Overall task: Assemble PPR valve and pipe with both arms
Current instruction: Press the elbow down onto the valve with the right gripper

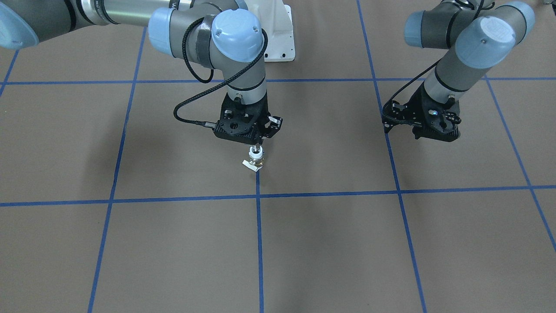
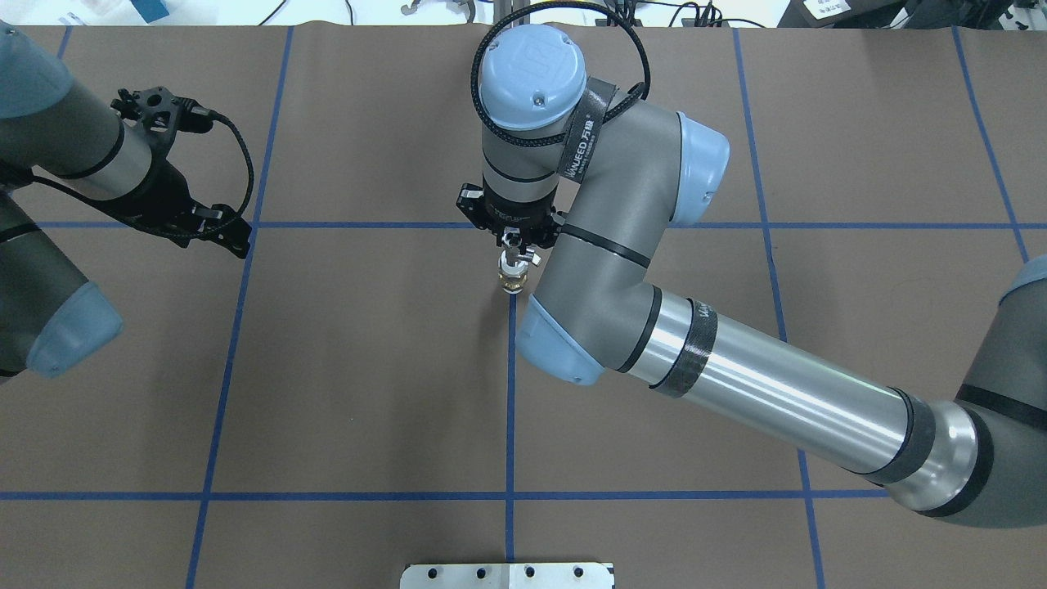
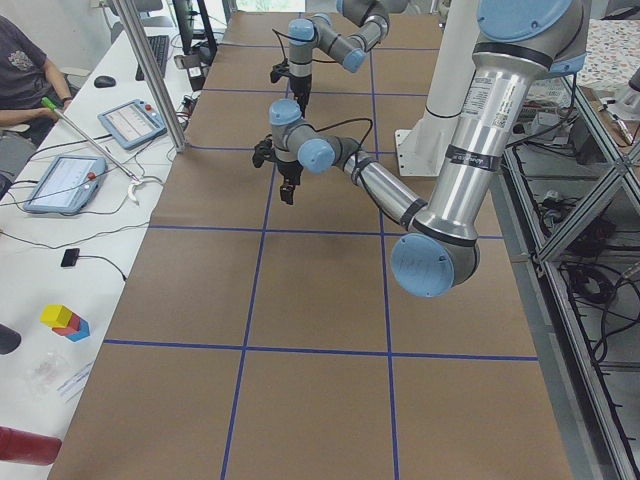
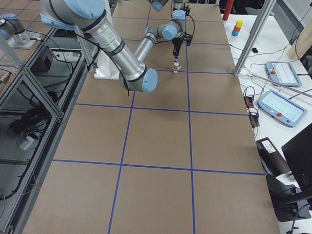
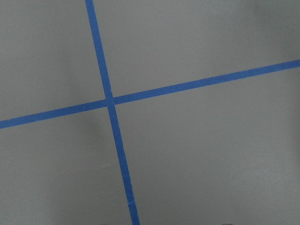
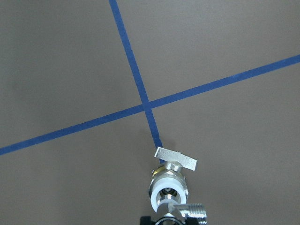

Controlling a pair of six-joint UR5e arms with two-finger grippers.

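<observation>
A small brass valve [image 1: 255, 161] with a silver handle and a white pipe piece on top is held up over the brown table, above a blue tape line. My right gripper [image 1: 257, 147] points straight down and is shut on the silver fitting above its white piece. The valve also shows in the overhead view [image 2: 513, 280] and the right wrist view [image 6: 169, 180], where the silver handle [image 6: 176, 159] points towards the tape crossing. My left gripper [image 1: 434, 132] hangs far off to the side over bare table [image 2: 233, 239]. It holds nothing, and its fingers look apart. The left wrist view shows only table and tape.
Blue tape lines [image 1: 258, 243] divide the table into squares. The white bolted pedestal [image 1: 282, 39] stands behind the right arm. The long right forearm [image 2: 769, 384] crosses the table. A side bench holds tablets [image 3: 65, 180] and coloured blocks [image 3: 65, 322], with a person [image 3: 25, 70] beside it.
</observation>
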